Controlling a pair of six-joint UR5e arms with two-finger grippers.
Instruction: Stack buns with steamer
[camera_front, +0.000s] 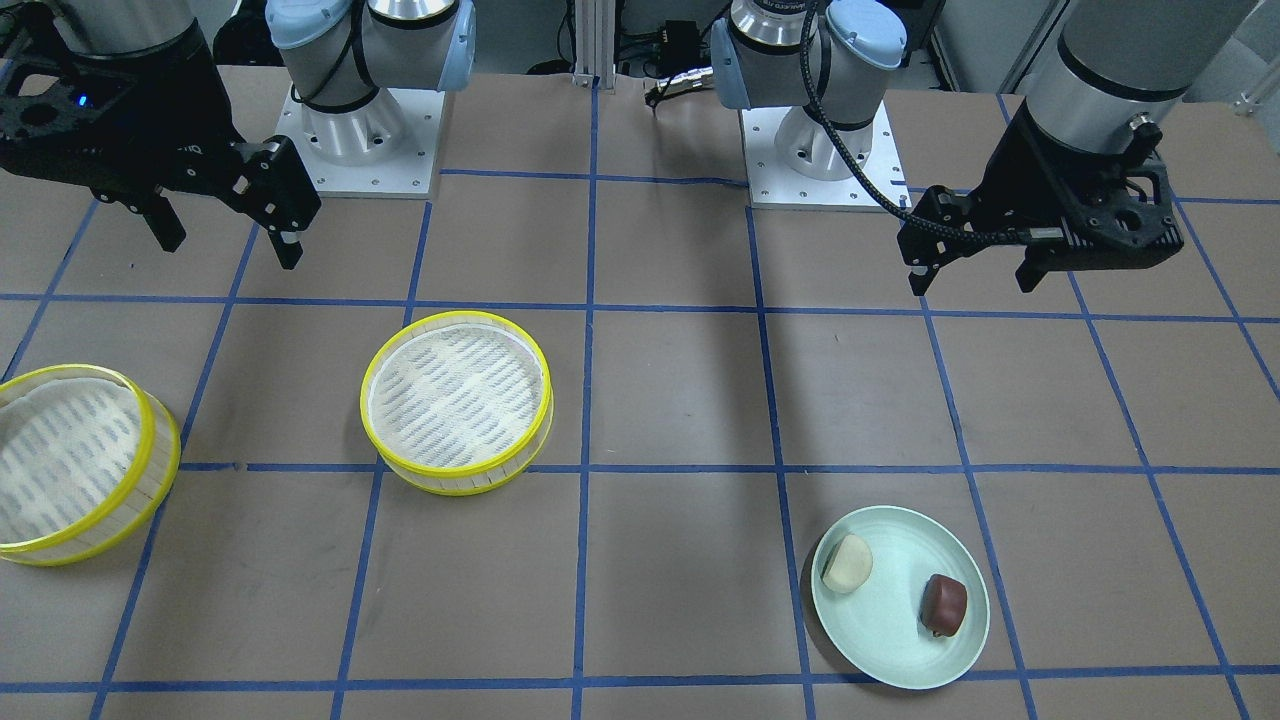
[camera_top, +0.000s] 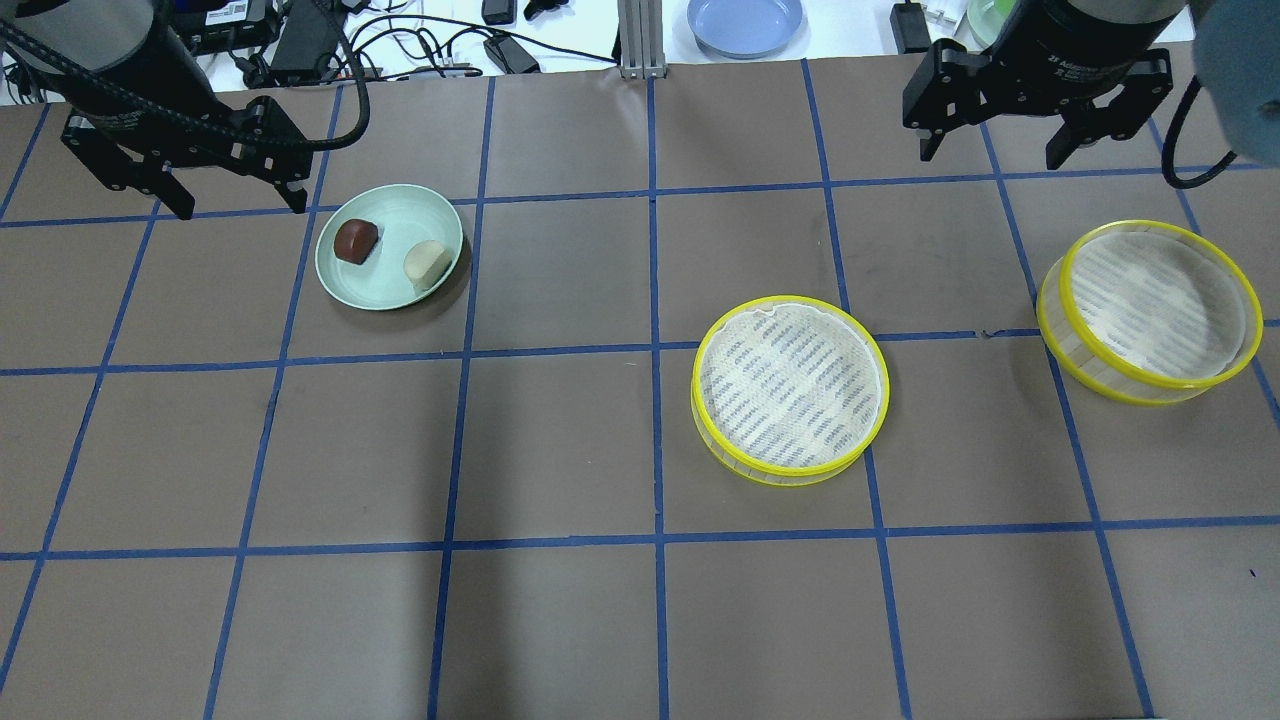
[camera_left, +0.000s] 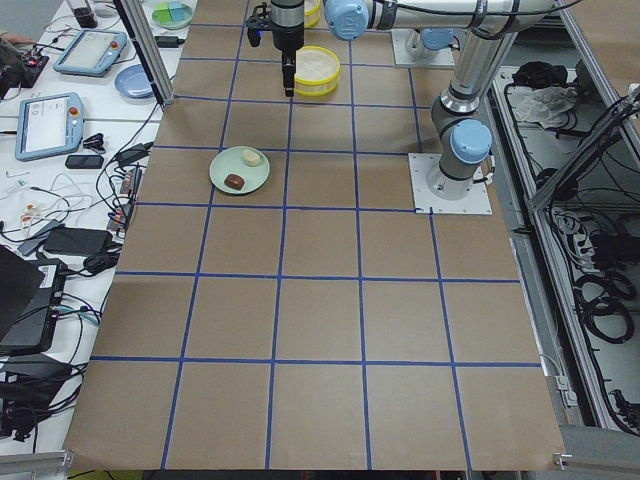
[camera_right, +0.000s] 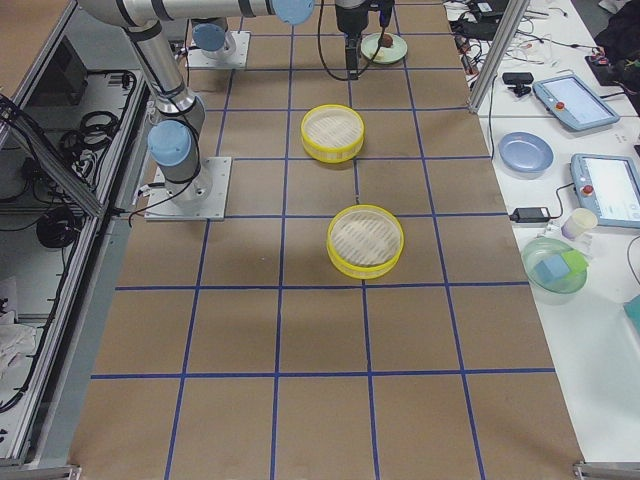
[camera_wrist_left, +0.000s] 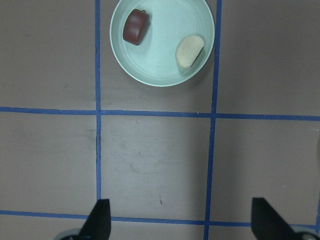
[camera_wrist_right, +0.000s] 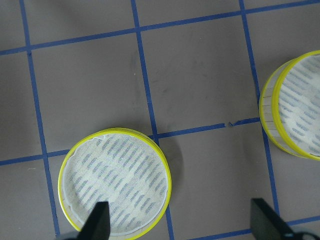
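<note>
A cream-white bun (camera_top: 427, 262) and a dark reddish-brown bun (camera_top: 356, 241) lie side by side on a pale green plate (camera_top: 390, 292). My left gripper (camera_top: 241, 207) hangs open and empty above the table, short of the plate; its wrist view shows both buns (camera_wrist_left: 189, 50) (camera_wrist_left: 136, 27) ahead. One yellow-rimmed steamer tier (camera_top: 790, 388) stands empty right of centre, the other (camera_top: 1150, 308) empty at the right edge. My right gripper (camera_top: 990, 155) is open and empty, high above the table beyond and between the tiers.
Both robot bases (camera_front: 365, 150) (camera_front: 820, 150) stand at the table's robot side. Beyond the far edge a white bench holds a blue plate (camera_top: 745, 20), cables and boxes. The brown table carries a blue tape grid.
</note>
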